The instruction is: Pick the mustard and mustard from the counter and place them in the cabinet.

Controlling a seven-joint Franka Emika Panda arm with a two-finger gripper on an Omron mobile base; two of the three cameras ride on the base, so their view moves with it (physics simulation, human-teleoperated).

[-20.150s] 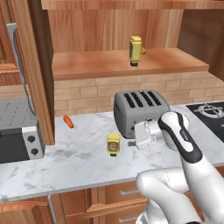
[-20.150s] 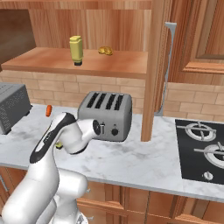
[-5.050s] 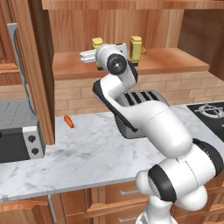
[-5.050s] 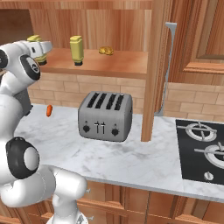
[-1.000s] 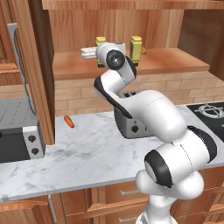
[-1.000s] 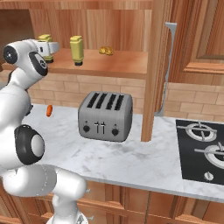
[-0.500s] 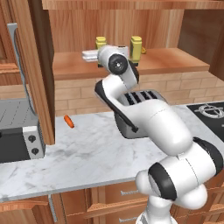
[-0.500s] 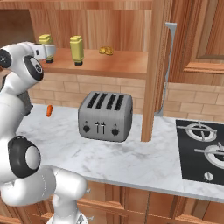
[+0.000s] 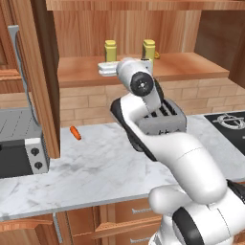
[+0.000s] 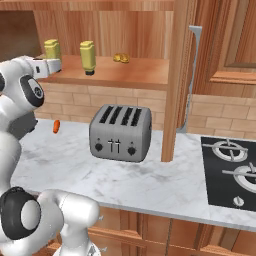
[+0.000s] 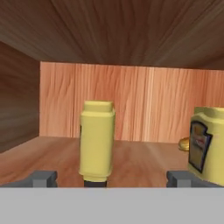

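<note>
Both mustard bottles (image 9: 110, 50) (image 9: 149, 50) stand upright on the cabinet (image 9: 191, 72) shelf. The gripper (image 11: 109, 178) is wide open and empty before the left bottle, whose foot its band hides; the right is cut off.

A band of tan brick tiling (image 9: 81, 103) ran along the wall well below the tool, between the reddish wood above and the white-grey marbled surface (image 9: 95, 165). Beneath that slab stood wooden drawers (image 10: 165, 235) with handles. Below the tool a silver four-slot toaster (image 10: 120, 132) sat on the marble, and a black gas hob (image 10: 232, 175) lay far off to one side. On the opposite side a grey microwave (image 9: 16, 148) stood low on the slab. Wood panelling (image 11: 131, 103) closed the space ahead of the tool. The lighting was even and soft.
</note>
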